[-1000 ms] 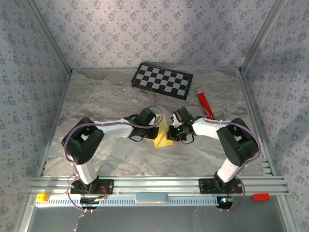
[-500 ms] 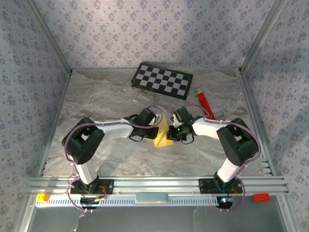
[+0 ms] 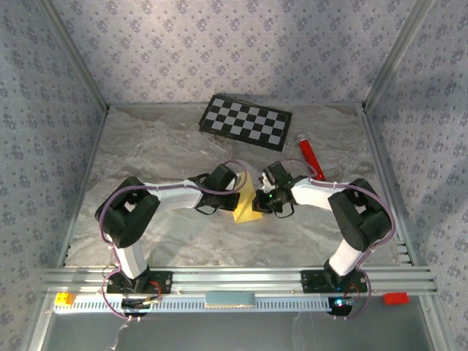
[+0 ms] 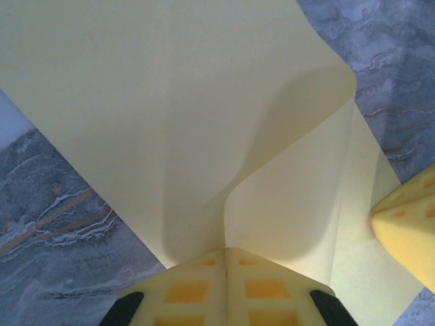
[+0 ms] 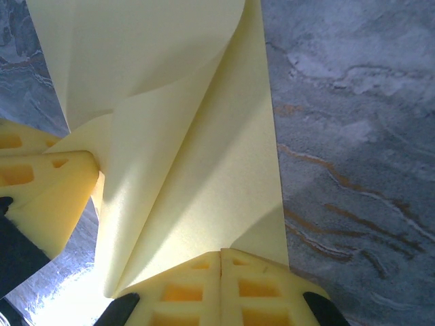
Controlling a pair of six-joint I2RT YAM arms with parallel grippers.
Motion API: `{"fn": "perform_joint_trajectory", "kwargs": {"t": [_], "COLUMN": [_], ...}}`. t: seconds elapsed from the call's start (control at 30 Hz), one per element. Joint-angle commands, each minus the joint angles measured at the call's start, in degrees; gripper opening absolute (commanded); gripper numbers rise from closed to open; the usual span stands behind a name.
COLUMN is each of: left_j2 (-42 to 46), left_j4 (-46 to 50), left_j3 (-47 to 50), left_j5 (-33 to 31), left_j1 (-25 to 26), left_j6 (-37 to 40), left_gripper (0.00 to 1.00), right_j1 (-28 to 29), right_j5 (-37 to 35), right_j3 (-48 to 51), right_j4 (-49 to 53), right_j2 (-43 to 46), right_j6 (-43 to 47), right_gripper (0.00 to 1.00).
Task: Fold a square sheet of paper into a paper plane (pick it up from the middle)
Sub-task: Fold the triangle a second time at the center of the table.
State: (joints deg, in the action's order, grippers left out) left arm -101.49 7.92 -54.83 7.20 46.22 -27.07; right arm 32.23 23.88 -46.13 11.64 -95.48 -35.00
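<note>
Nothing has moved: my left hand [image 4: 226,261] and right hand [image 5: 221,261] stay pinched on the square sheet of paper [image 4: 170,102], on the near side of the checkerboard panel [image 3: 246,121]. The fold seems paused.

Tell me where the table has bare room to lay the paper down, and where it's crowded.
Widest bare patch: the table's far left, between the left wall and the checkerboard panel. Another: the near strip between the front rail and the paper. Smaller: right of the red tube. Crowded: the middle, where the left claw and right claw pinch the paper.
</note>
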Motion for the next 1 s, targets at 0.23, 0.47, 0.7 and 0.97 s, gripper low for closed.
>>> {"fn": "perform_joint_trajectory", "kwargs": {"t": [0.23, 0.47, 0.7, 0.97], "left_j2": [-0.9, -0.7, 0.2, 1.1], "left_j4": [0.3, -0.2, 0.1, -0.2], "left_j3": [-0.1, 0.3, 0.0, 0.2], "left_j5": [0.6, 1.0, 0.6, -1.6], "left_j1": [-0.3, -0.3, -0.3, -0.3], "left_j6": [-0.4, -0.9, -0.9, -0.4], "left_gripper": [0.00, 0.00, 0.00, 0.00], "right_j1": [-0.8, -0.8, -0.8, -0.9], "right_j5": [6.4, 8.3, 3.1, 2.9], "right_j3": [1.3, 1.7, 1.3, 1.5], "right_j4": [-3.1, -3.3, 2.1, 2.1], "right_j2": [3.2, 0.5, -2.1, -2.5], "right_j6": [0.8, 0.4, 1.1, 1.3], "right_gripper": [0.06, 0.06, 0.01, 0.01]}}
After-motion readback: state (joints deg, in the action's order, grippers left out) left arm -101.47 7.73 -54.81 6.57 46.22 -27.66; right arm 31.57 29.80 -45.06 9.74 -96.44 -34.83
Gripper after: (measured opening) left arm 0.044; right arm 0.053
